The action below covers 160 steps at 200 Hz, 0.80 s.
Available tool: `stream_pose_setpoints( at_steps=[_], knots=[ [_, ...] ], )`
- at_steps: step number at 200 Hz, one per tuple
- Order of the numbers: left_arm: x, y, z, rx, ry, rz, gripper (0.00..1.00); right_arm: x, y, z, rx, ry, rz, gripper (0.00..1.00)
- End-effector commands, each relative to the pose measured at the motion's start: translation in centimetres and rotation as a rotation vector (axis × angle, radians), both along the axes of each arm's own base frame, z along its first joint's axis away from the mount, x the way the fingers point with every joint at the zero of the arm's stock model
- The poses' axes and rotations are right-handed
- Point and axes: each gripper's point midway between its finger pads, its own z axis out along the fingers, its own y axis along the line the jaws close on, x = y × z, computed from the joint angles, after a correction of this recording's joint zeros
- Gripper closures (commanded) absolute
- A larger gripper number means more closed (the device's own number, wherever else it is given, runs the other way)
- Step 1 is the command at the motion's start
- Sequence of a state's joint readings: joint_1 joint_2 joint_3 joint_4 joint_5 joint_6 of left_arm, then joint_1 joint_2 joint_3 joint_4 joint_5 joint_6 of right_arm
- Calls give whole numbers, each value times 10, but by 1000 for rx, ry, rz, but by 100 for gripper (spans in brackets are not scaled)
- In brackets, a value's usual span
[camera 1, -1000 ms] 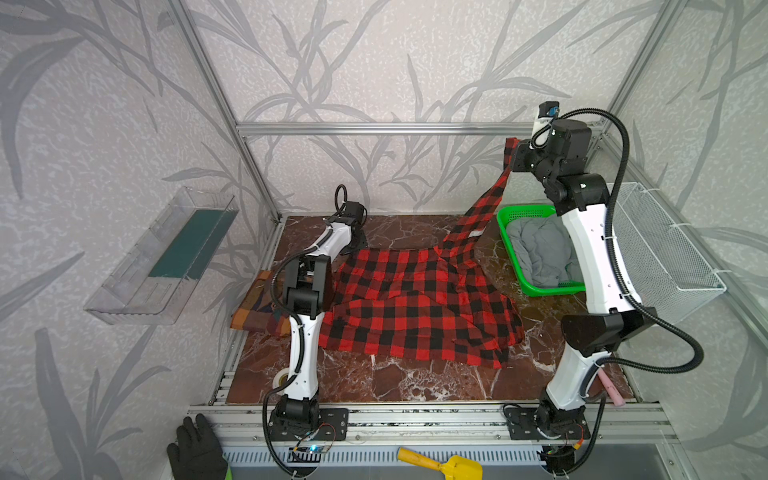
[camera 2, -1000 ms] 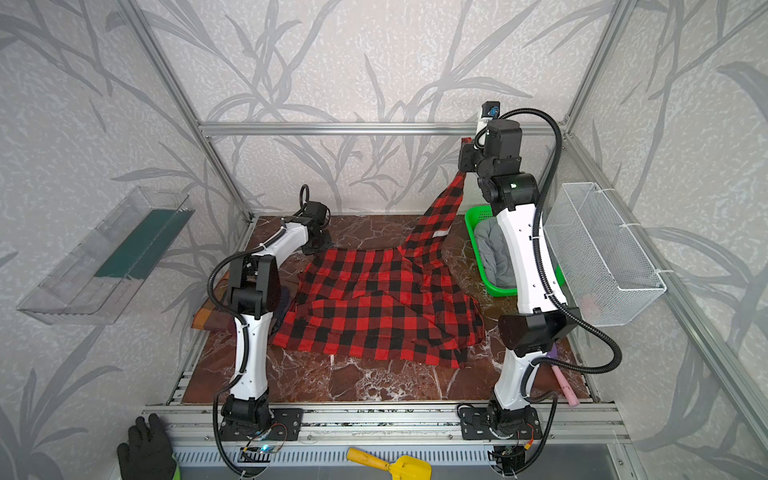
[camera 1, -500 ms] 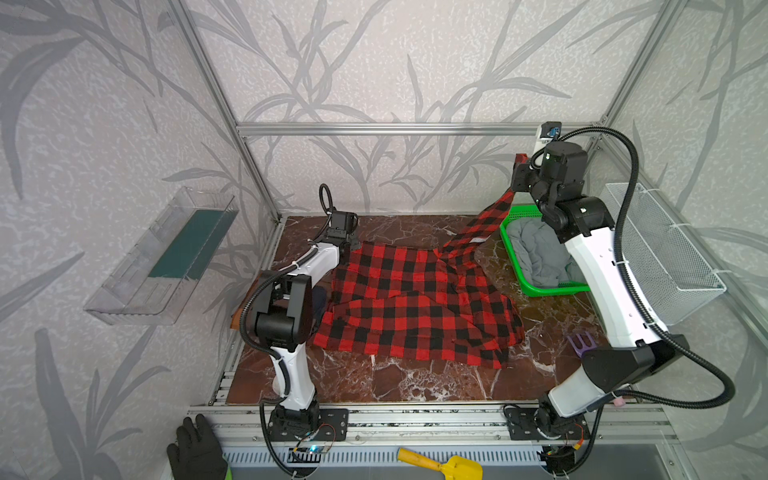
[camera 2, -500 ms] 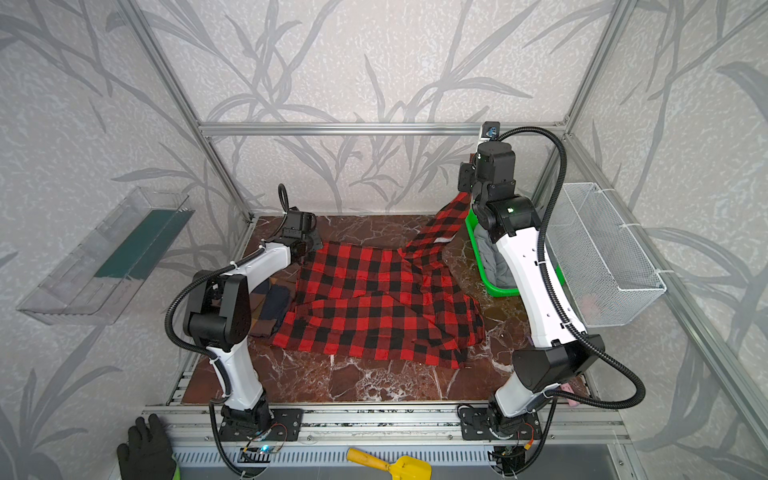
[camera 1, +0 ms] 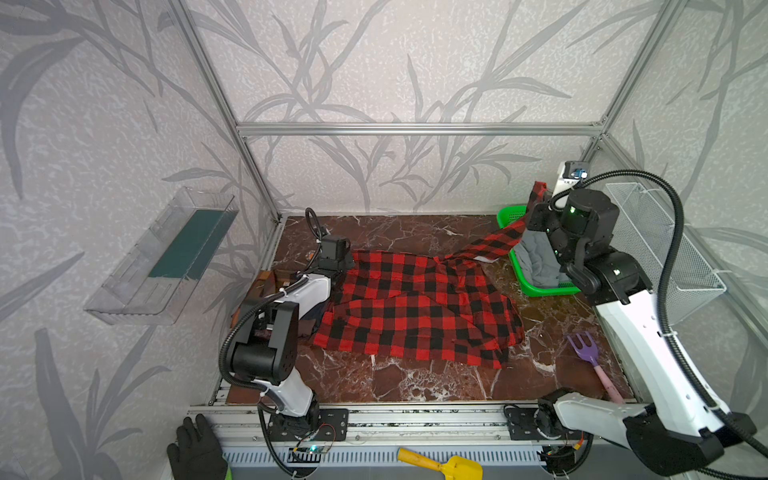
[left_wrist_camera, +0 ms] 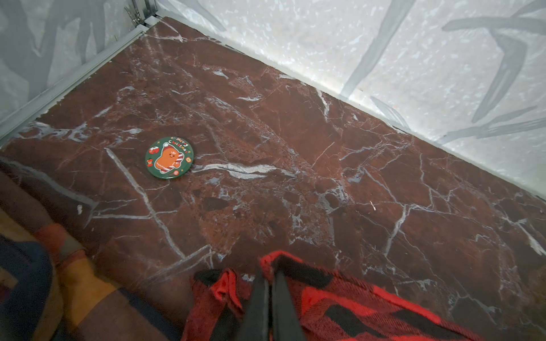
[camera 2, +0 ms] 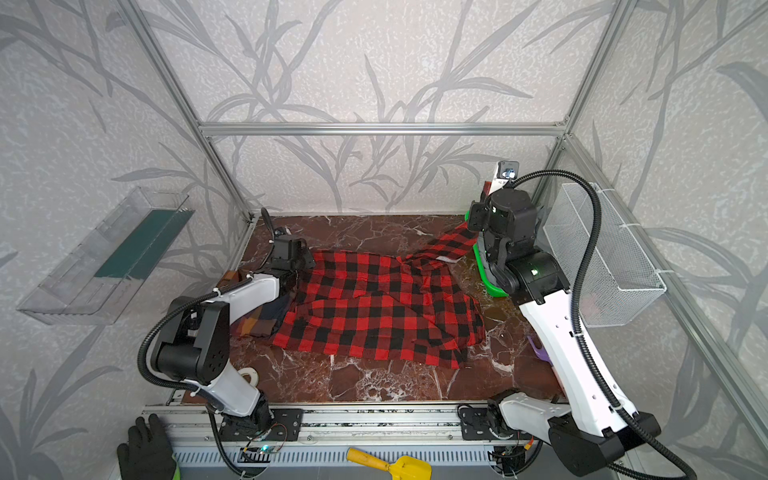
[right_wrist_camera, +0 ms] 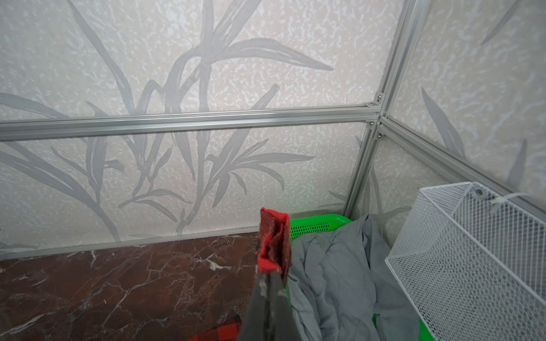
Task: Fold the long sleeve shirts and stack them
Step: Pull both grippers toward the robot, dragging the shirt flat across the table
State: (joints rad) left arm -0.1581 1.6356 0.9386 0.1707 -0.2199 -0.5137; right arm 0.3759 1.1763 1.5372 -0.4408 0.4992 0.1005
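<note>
Red shirt [camera 1: 415, 307] [camera 2: 374, 307]: lies spread on the surface [camera 1: 415, 382], roughly mid-surface, body mostly flat with creases and overlaps toward its right side. One sleeve runs from the body up and right, lifted clear of the surface.

Left tool [left_wrist_camera: 267, 274]: pressed together, pinching the red shirt's far-left edge, low at the surface. Cloth bunches round the fingers there.

Right tool [right_wrist_camera: 270, 277]: pressed together on the sleeve's end, held raised above the green basket's [camera 1: 509, 216] [right_wrist_camera: 310, 226] near-left rim. A red stub of cuff stands up past the fingertips.

Plaid shirt [camera 2: 257, 320] [left_wrist_camera: 44, 280]: folded at the surface's left edge, under the left arm, touching or just beside the red shirt's left hem; cannot tell which.

Green basket: far-right corner, holds grey cloth [camera 1: 536, 257] [right_wrist_camera: 339, 280].

Wire basket [camera 1: 648, 241]: on the right wall, beside the green basket.

Round badge [left_wrist_camera: 169, 158]: flat on the surface, far-left corner, apart from both shirts.

Purple fork [camera 1: 584, 347]: on the surface, right of the red shirt, apart from it.
</note>
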Motion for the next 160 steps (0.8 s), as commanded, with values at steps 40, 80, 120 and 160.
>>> stream_pose_setpoints(
  at_steps=[40, 80, 120, 160],
  knots=[
    [-29, 10, 12, -76, -105, 100, 100, -54, 7, 11, -74, -12, 33, 100],
    [-55, 15, 0, -118, -102, 143, 100, -81, 17, -13, -158, 66, 77, 100],
    [-75, 16, -7, -165, -101, 165, 100, -111, 10, -30, -225, 104, 84, 100],
    [-95, 15, -17, -184, -62, 168, 100, -136, 3, -40, -242, 143, 123, 100]
  ],
)
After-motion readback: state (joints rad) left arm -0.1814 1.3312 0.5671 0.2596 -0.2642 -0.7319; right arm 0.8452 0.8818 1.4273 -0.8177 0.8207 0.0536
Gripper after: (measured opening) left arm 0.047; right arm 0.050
